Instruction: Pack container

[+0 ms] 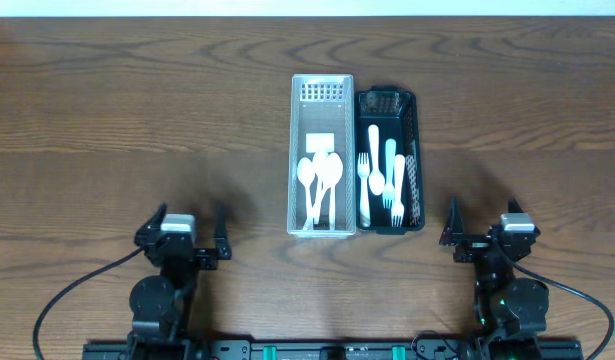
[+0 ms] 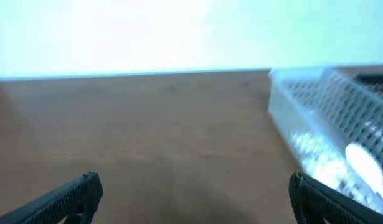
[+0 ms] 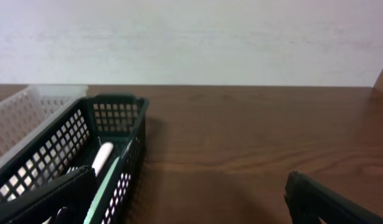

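A white mesh basket (image 1: 298, 150) holds several white spoons (image 1: 320, 178) at the table's middle. A black mesh basket (image 1: 415, 130) touches its right side and holds white and pale green forks (image 1: 382, 180). My left gripper (image 1: 187, 246) is open and empty near the front left. The white basket (image 2: 316, 112) shows at the right of the left wrist view. My right gripper (image 1: 477, 240) is open and empty near the front right. The black basket (image 3: 116, 134) shows at the left of the right wrist view, next to the white one (image 3: 23, 112).
The brown wooden table (image 1: 137, 120) spreads on both sides of the baskets. A pale wall (image 3: 191, 37) rises behind the table's far edge. Black cables (image 1: 67, 295) run from both grippers toward the front edge.
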Available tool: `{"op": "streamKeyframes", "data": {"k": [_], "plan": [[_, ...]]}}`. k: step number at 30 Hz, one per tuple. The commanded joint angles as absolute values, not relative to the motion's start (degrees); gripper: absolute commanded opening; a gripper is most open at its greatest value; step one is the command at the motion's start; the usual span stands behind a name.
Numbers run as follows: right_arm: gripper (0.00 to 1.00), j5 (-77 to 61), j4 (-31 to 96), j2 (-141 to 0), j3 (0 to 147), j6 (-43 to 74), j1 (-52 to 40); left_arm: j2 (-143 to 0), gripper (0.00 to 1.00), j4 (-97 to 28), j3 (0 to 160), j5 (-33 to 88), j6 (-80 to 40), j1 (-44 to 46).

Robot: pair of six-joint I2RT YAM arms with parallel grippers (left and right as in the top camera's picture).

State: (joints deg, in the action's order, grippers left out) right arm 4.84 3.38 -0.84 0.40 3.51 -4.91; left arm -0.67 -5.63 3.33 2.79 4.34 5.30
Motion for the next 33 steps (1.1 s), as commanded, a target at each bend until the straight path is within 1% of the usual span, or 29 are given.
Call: {"op": "streamKeyframes", "data": {"k": [1,10,13,15,16,24,33], "plan": [[0.99,5.6,3.7,-0.6,0.3,4.2,-5.3,-0.1,0.98,-4.2,0.6,7.0,8.6,5.0],[0.99,5.6,3.7,-0.6,0.3,4.2,-5.3,-0.1,0.98,-2.4,0.2,7.1,9.7,5.0],[0.99,5.6,3.7,-0.6,0.3,4.2,-5.3,-0.1,0.98,-0.3,0.2,8.7,12.5,5.0],[0.99,5.6,3.7,-0.6,0.3,4.2,-5.3,-0.1,0.98,-1.3,0.2,9.5,13.8,5.0],[0.99,5.6,3.7,-0.6,0.3,4.2,-5.3,-0.1,0.98,-3.8,0.2,9.3,13.5,5.0],[0.99,5.6,3.7,-0.6,0.3,4.3,-5.3,-0.1,0.98,-3.3,0.2,9.5,8.6,4.9],[0.99,5.6,3.7,-0.6,0.3,4.2,-5.3,-0.1,0.98,-3.3,0.2,9.5,8.5,4.9]]}}
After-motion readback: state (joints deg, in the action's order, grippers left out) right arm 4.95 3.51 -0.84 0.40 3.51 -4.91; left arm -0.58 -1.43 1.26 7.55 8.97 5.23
